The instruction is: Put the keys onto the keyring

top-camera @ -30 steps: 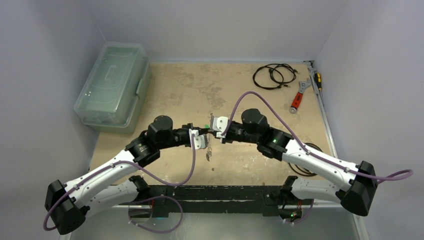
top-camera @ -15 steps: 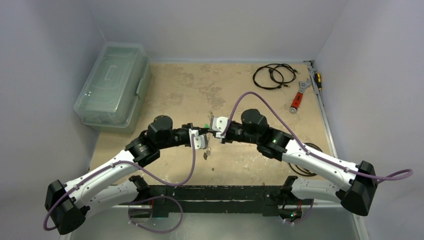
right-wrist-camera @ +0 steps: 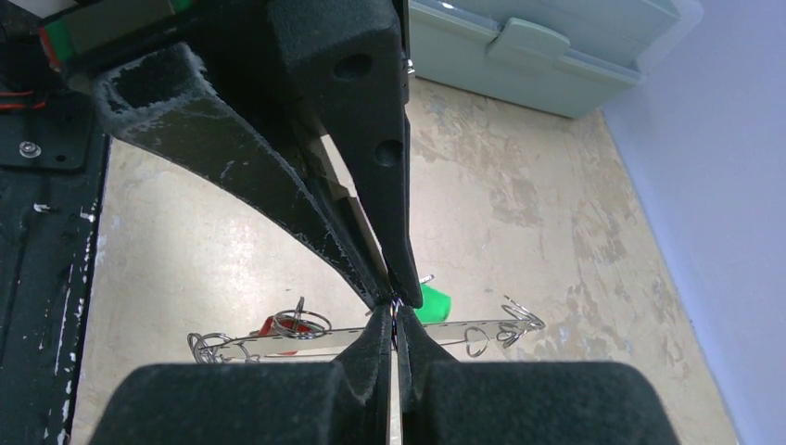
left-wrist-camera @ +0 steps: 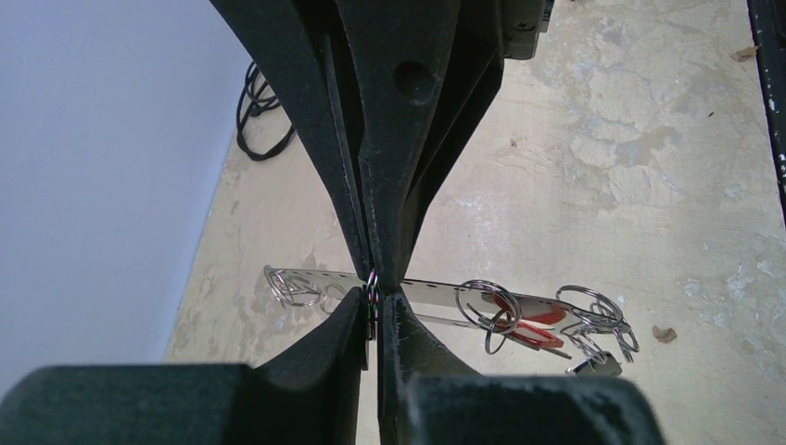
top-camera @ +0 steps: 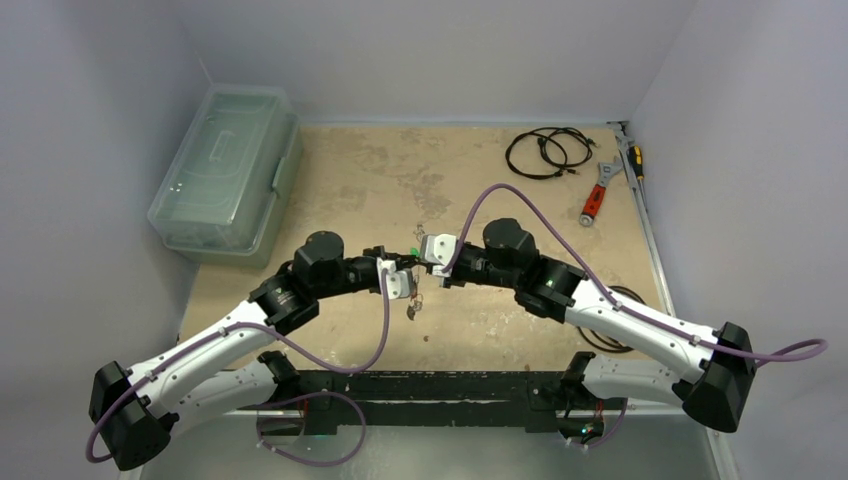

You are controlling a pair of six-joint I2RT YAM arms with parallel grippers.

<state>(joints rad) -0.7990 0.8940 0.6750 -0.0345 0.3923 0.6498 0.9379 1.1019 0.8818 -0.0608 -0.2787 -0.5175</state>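
**Both hands clenched at the keyring, mid-tabletop**

Tabletop (top-camera: 380, 180): worn beige board, walls on three sides.
Lidded clear plastic box (top-camera: 225, 170): far left, against the wall.
Both arms are bent inward, and the wrists meet over the middle of the tabletop.
Black cable coil (top-camera: 540, 152): far right. A red-handled wrench (top-camera: 598, 195) lies just beside it, and a screwdriver (top-camera: 634, 160) lies along the right edge.

Keyring (left-wrist-camera: 436, 295): up off the tabletop between the two hands. Both wrist views show it edge-on, as a flat silvery strip lying roughly level.
Left hand (left-wrist-camera: 373, 298): clenched on the keyring, fingertips pinching its rim where a small split ring sits.
Right hand (right-wrist-camera: 393, 311): clenched tight from the opposite side, tips meeting at a small ring on the rim. I cannot tell whether it actually bites metal.

Keys: the red-tagged key (left-wrist-camera: 528, 334) hangs off the split rings (left-wrist-camera: 487, 311) toward one end of the strip. More loose rings are bunched beyond it. The green tag (right-wrist-camera: 432, 304) is just beside the right fingertips, behind the strip. In the top view, a small cluster dangles below the hands.
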